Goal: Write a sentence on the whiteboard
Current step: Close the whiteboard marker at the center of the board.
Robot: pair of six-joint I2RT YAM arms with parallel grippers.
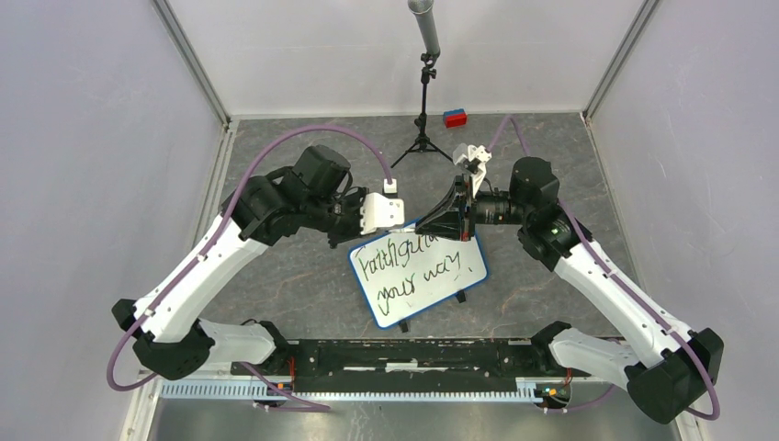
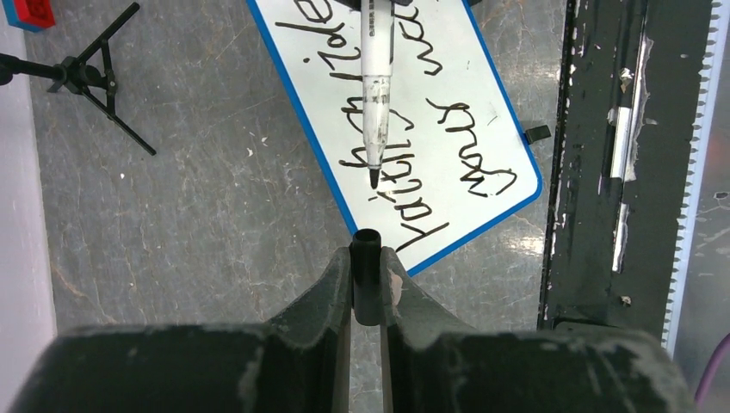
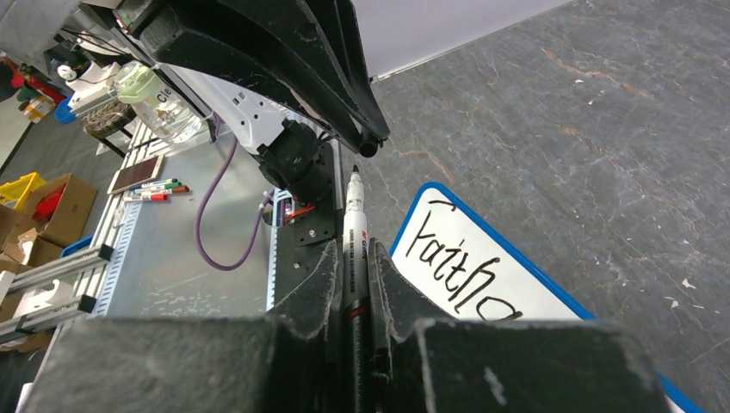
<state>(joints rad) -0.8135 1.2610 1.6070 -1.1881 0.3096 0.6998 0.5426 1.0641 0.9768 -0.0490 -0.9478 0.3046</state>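
Note:
The whiteboard (image 1: 418, 276) lies tilted at mid-table, with a blue rim. The sentence (image 1: 409, 266) is in black cursive in two lines. My right gripper (image 3: 355, 258) is shut on a black marker (image 3: 354, 228), uncapped, held high above the board's far edge. Its tip points at my left gripper (image 2: 368, 258). That gripper is shut on the black marker cap (image 2: 368, 280), open end towards the marker tip (image 2: 374, 178), a short gap apart. In the top view the left gripper (image 1: 401, 220) and right gripper (image 1: 432, 223) face each other over the board's far edge.
A black tripod (image 1: 423, 138) with a microphone stands at the back centre. A small red and blue block (image 1: 455, 118) lies beside it by the back wall. The black base rail (image 1: 404, 354) runs along the near edge. Walls close in left and right.

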